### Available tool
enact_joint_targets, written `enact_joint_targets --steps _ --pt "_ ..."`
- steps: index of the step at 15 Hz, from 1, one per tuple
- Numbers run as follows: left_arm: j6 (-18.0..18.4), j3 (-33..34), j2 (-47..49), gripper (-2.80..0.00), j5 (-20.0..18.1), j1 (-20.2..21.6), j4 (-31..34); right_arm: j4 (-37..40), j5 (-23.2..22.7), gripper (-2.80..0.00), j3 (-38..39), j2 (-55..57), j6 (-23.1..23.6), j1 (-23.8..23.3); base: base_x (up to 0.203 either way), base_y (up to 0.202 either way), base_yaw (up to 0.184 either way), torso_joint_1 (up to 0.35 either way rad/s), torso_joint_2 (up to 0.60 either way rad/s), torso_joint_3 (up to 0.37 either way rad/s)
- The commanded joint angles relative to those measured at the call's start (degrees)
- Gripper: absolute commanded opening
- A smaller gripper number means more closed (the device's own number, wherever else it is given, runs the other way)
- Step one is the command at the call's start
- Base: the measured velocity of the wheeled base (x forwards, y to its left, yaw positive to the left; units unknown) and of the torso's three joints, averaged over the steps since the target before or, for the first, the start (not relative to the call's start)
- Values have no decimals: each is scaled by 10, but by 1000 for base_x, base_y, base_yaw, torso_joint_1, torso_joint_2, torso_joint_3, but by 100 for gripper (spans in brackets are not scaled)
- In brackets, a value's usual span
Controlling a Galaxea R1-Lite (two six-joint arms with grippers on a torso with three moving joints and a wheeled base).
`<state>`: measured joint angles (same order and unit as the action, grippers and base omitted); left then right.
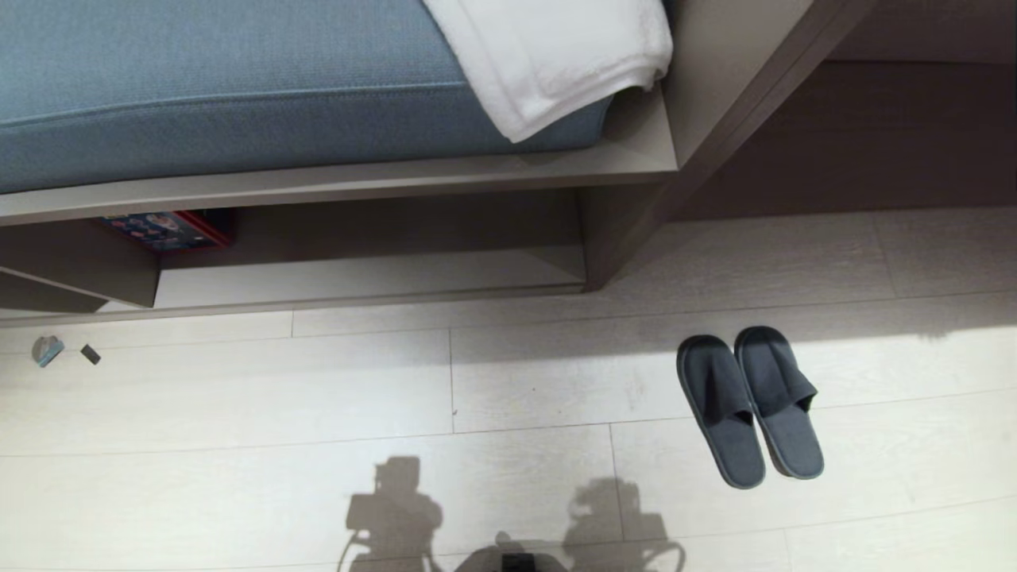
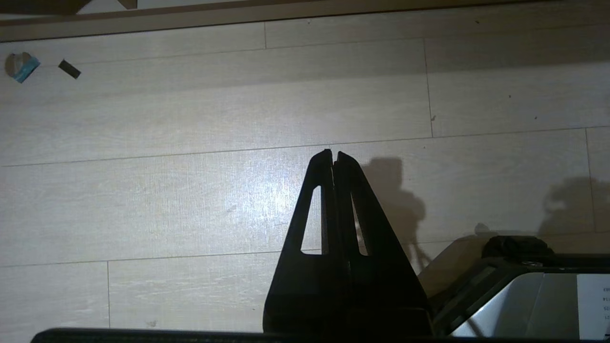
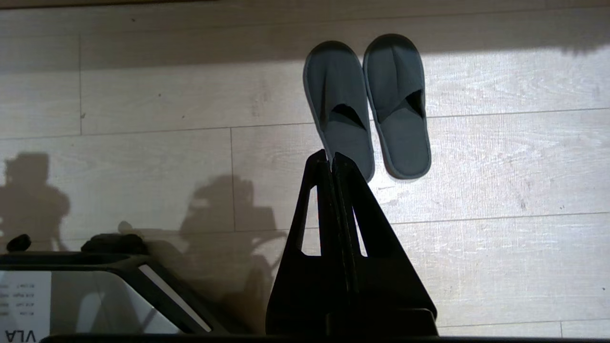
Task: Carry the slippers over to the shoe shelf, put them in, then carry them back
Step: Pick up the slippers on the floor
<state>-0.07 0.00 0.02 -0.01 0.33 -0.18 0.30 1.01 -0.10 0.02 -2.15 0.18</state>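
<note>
Nearby, slippers (image 1: 749, 405); base label "VLA" (image 3: 21, 335).

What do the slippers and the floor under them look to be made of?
The slippers: probably soft, matte dark grey fabric; the toe bands fold and crease, and the soles look thin. The floor: pale wood-look planks, possibly laminate, with visible grain, seams and a slight sheen.

We identify the setting as a bedroom or hotel-type guest room. Evidence: a built-in bench with a blue cushion (image 1: 222, 87) and a folded white towel (image 1: 556, 56) laid on it; a low open shoe shelf (image 1: 373, 274) in grey-beige board beneath it; a pair of thin grey slippers (image 1: 751, 405) side by side on the pale wood-plank floor (image 1: 318, 445).
</note>
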Motion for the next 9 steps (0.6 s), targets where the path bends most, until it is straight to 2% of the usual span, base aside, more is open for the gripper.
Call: enact_joint_targets --steps 1,9 --pt "0 0 1 -280 -1 0 0 0 0 -280 0 1 0 1 0 0 0 -2 -2 -202" --pt "0 0 0 -280 -1 0 -2 0 0 -280 0 1 0 0 0 0 0 2 4 -196"
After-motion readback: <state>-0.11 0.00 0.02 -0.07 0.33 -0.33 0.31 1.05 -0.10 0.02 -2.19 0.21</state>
